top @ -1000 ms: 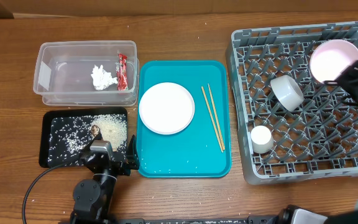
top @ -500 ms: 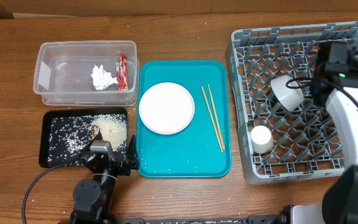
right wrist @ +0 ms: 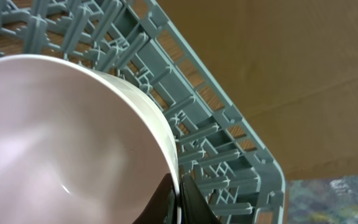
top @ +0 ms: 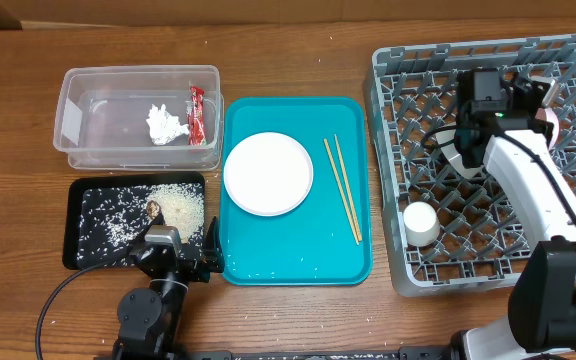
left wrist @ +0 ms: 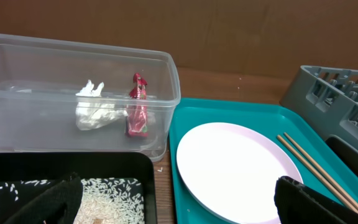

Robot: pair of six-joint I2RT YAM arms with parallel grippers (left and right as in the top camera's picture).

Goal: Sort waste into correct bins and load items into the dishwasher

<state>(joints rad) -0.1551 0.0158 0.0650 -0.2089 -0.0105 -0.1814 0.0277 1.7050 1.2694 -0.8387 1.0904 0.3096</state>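
Note:
My right gripper [top: 536, 98] is over the back of the grey dish rack [top: 398, 180]. It is shut on the rim of a pale pink bowl [right wrist: 61, 143], which is tilted on its side against the rack pegs; only a sliver of the bowl [top: 547, 116] shows overhead. A second pale bowl [top: 450, 152] lies in the rack, partly hidden by the arm. A white cup [top: 420, 222] stands at the rack's front left. My left gripper [left wrist: 179, 211] is open and empty, held above the black tray's right edge.
The plate and two chopsticks [top: 343, 188] lie on the teal tray [top: 298, 262]. The clear tub [top: 98, 110] holds a napkin [top: 165, 124] and a red wrapper [top: 196, 113]. Rice [top: 180, 205] with a brown scrap lies in the black tray.
My right arm has lowered the pink bowl a little and turned it from face-up onto its side. The left arm has not moved.

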